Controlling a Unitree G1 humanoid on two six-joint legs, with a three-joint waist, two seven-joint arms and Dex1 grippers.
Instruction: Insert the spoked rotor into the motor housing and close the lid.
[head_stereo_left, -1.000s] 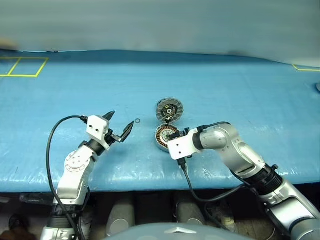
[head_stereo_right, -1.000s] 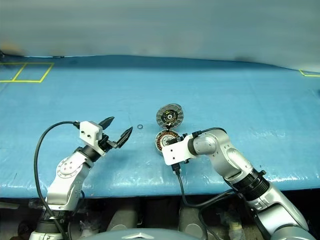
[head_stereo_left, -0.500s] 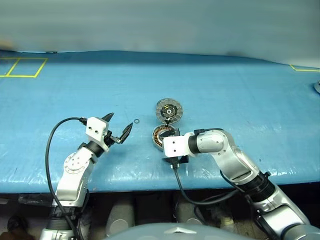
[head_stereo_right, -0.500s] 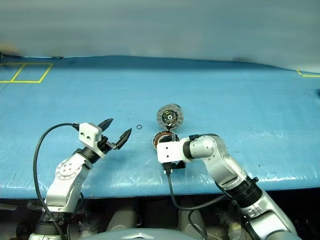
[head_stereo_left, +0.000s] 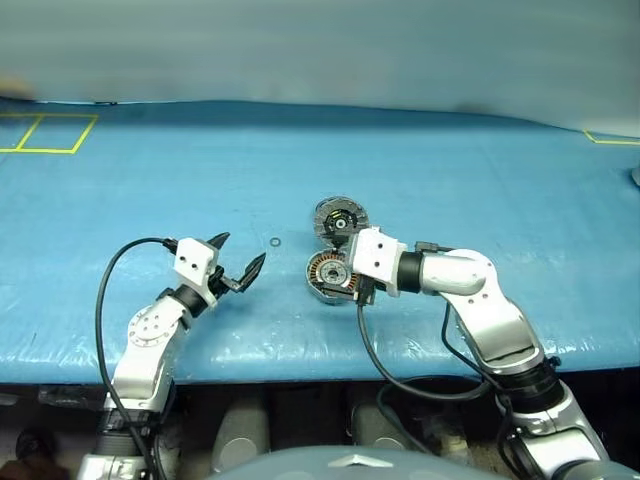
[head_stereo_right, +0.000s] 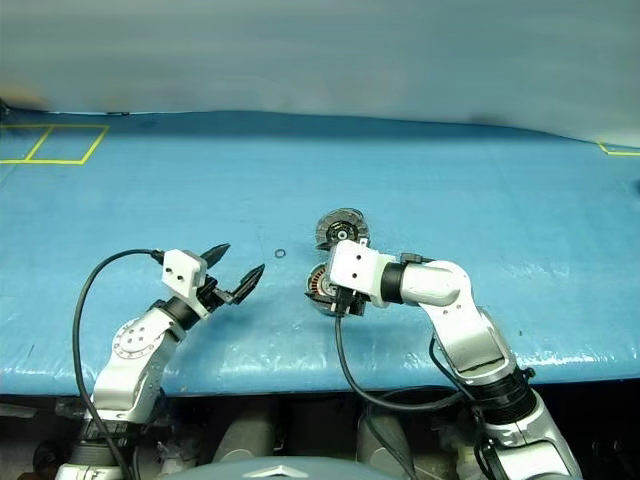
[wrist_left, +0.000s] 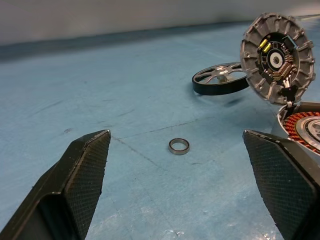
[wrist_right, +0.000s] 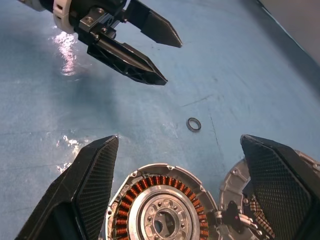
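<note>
Both claws wide – right claw (wrist_right: 177, 190) over motor housing (wrist_right: 162, 205), lid (wrist_left: 277, 58) up, left claw (head_stereo_left: 240, 262) empty

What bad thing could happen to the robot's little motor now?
The black wheel lies on the table behind the open lid, not in the round motor case, so the lid might get shut with nothing inside. The right gripper hangs open right over the case and could bump it or the propped-up lid. The tiny ring lies loose between the open left gripper and the motor and could be knocked away.
</note>
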